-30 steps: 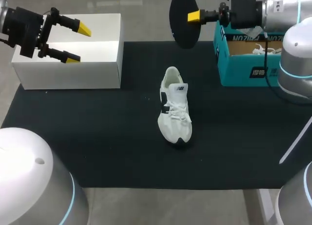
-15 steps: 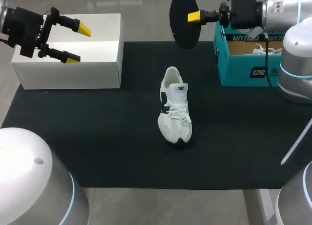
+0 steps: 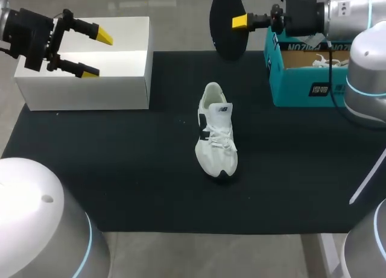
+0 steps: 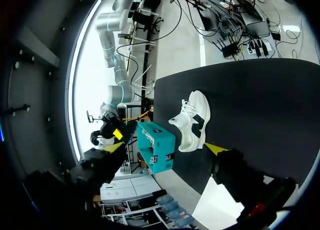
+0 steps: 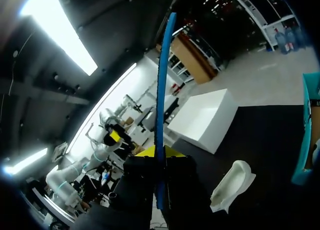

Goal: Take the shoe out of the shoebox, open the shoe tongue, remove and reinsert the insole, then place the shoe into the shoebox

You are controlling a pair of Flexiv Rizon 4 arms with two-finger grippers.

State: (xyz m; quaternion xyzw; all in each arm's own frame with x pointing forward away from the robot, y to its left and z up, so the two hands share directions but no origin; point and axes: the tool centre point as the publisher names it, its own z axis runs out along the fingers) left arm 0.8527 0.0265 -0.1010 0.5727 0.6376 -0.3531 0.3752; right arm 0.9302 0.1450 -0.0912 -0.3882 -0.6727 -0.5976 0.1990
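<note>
A white shoe (image 3: 216, 132) with a black side patch lies on the black mat (image 3: 132, 169) near the middle, heel toward the far side, laces loose. It also shows in the left wrist view (image 4: 192, 120) and the right wrist view (image 5: 230, 186). My right gripper (image 3: 241, 20) hangs high over the mat's far edge, shut on a dark insole (image 3: 227, 22) that stands on edge; seen edge-on, the insole (image 5: 163, 105) looks like a thin blue strip between the fingers. The teal shoebox (image 3: 304, 73) stands at the far right. My left gripper (image 3: 96, 53) is open above the white box.
A white box (image 3: 90, 64) sits at the mat's far left corner, below my left gripper. The teal shoebox holds another white shoe (image 3: 329, 62). The mat's front half around the shoe is bare.
</note>
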